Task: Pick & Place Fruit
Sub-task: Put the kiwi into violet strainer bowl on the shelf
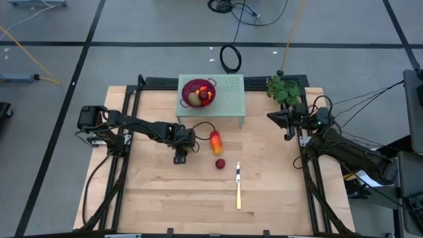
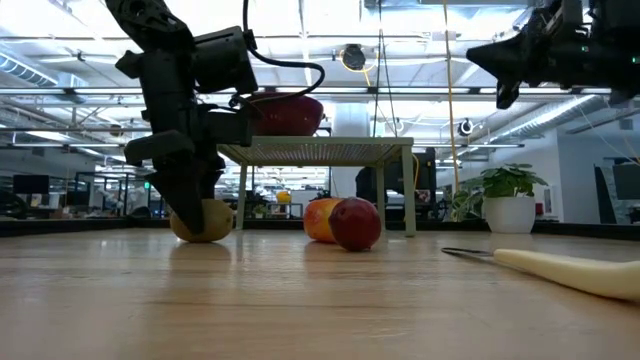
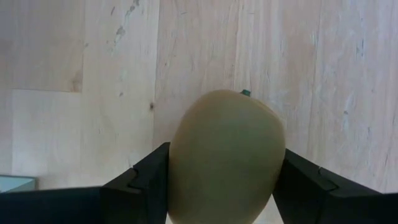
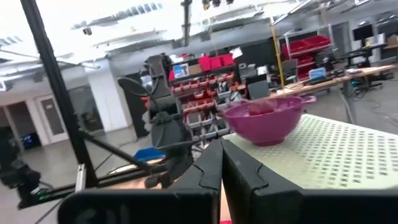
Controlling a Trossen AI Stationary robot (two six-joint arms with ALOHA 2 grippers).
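So the wooden table (image 1: 165, 205) is my whole world here, and at the back of it sits the pale green perforated stand (image 1: 228, 92) with the purple colander bowl (image 1: 198, 92) on top. Looks to me like the job is partly done: the bowl already has a brown-green oval fruit (image 1: 194, 99) and some red and orange bits in it, can't tell exactly how many. Still out on the wood are the red-orange-yellow oblong fruit (image 1: 215, 141), a dark red ball (image 1: 220, 163) just in front of it, and the yellow-handled knife (image 1: 238, 188), which stays put. My left gripper (image 3: 217, 186) is down on the table near the oblong one, jaws clamped around the second brown-green oval (image 3: 225, 155), one finger on each side, and in the low view it's sitting right on the wood, not lifted yet. My right gripper (image 4: 221, 180) is parked up high by the right edge near the little potted plant (image 1: 283, 89), fingers pressed together with nothing in them. So I figure three fruits to go, counting the one I've got.
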